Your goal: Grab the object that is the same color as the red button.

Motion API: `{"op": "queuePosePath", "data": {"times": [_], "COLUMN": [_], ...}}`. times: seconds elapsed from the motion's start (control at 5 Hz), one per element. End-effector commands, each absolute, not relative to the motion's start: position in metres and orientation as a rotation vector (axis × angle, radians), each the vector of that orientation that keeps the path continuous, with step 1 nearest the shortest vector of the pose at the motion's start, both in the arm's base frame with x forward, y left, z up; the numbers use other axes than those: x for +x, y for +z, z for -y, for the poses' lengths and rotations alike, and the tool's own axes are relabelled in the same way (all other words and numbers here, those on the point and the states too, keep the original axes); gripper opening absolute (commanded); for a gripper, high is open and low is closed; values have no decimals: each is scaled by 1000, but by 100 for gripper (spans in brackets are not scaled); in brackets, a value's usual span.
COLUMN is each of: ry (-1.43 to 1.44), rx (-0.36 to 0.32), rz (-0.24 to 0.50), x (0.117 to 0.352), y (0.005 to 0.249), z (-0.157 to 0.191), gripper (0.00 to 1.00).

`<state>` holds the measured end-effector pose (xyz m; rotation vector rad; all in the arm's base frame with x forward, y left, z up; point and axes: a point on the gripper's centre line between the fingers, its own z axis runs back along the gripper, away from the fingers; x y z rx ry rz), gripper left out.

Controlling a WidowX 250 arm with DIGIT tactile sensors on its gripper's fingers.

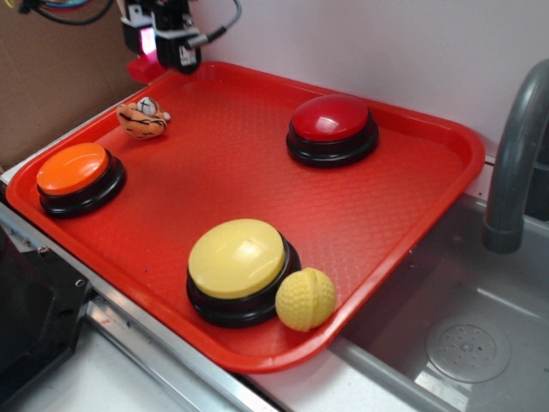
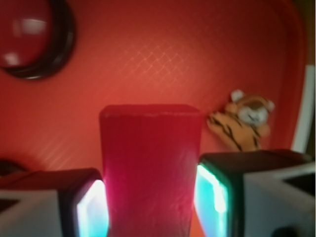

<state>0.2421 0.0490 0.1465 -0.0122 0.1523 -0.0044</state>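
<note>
three buttons: i count three dome buttons on the red tray [image 1: 412,215], each on a black base.
red button: the red button [image 1: 332,127] sits toward the tray's far right in the exterior view; from the wrist i see it at upper left [image 2: 29,37], blurred.
orange button: the orange button [image 1: 77,176] stands by the tray's left edge.
yellow button: the yellow button [image 1: 238,268] stands near the front edge, with a yellow dimpled ball [image 1: 305,299] touching its right side.
tiger toy: a small striped tiger toy [image 1: 143,118] lies on the tray near the far left corner; the wrist view shows it just right of the block [image 2: 244,124].
tool: my tool [image 1: 163,47] hangs over the tray's far left corner, above the surface. in the wrist view its two pads [image 2: 212,195] glow teal and press against both sides of the block, so it is clamped on the block [image 2: 150,170].
block: the red block stands upright between the pads, filling the middle of the wrist view, its top edge level. in the exterior view only a red bit of it [image 1: 144,70] shows under the tool, off the tray floor as far as i can tell.
surroundings: a grey sink [image 1: 463,343] and a grey faucet [image 1: 515,154] lie right of the tray; a cardboard panel [image 1: 51,77] stands behind at left.
</note>
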Motion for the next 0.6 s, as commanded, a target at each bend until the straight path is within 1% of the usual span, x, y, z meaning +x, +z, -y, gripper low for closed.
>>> {"op": "queuePosePath", "data": {"times": [0.0,0.2,0.4], "ry": [-35,-63,-8], "rx": [16,39,69], "rz": [11,45,63], "x": [225,217,214], "y": [264,272,270], "z": [-19,-17,-20], "gripper": [0,0,0]}}
